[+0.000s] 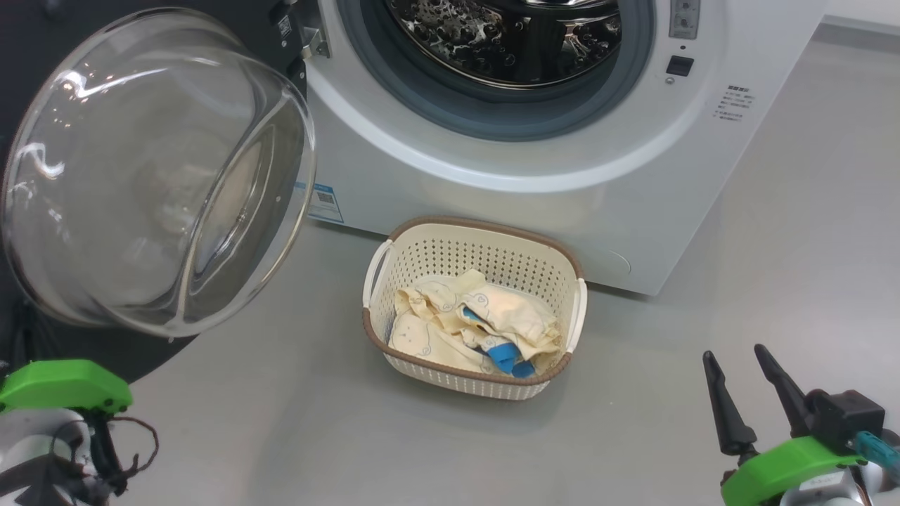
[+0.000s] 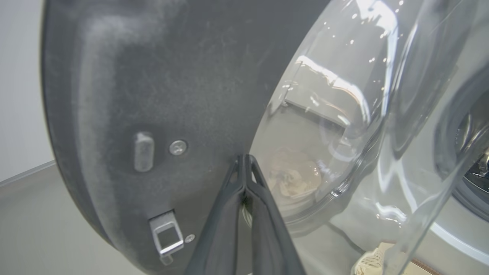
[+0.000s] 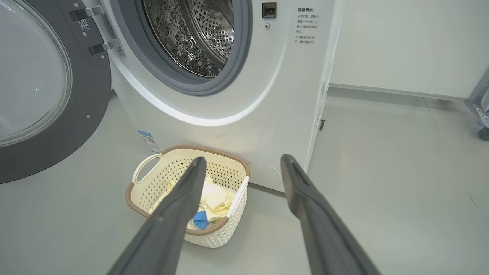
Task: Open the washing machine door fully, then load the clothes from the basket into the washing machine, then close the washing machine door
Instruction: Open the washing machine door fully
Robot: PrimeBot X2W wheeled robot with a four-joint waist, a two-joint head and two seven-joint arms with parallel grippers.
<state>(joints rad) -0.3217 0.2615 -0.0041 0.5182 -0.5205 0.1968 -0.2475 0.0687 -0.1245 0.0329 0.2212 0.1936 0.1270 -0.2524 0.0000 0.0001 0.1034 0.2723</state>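
**Head view: door stands wide, basket full on the floor**

You've got the washing machine door [image 1: 155,176] standing open at the left of the washing machine [image 1: 562,176], its glass bulge turned towards you. The steel drum [image 1: 506,35] shows through the opening, ringed by the grey gasket [image 1: 492,112]. Down on the floor [image 1: 281,422], just in front of the machine, sits the basket [image 1: 485,225]. The clothes [image 1: 471,316] lie heaped inside it, pale yellow with a flash of blue trim.

Your right gripper [image 1: 733,353] hangs low at the right, well apart from the basket, jaws spread wide. Its wrist view looks along them at the basket and the drum mouth.

Your left gripper [image 2: 244,158] is close to the door's inner side. On the left wrist view the jaws are pressed together, tips at the seam where the dark ring meets the glass. Whether they actually touch the door, you can't tell from here. The metal latch [image 2: 166,233] sits low on the ring, left of the jaws in that view.
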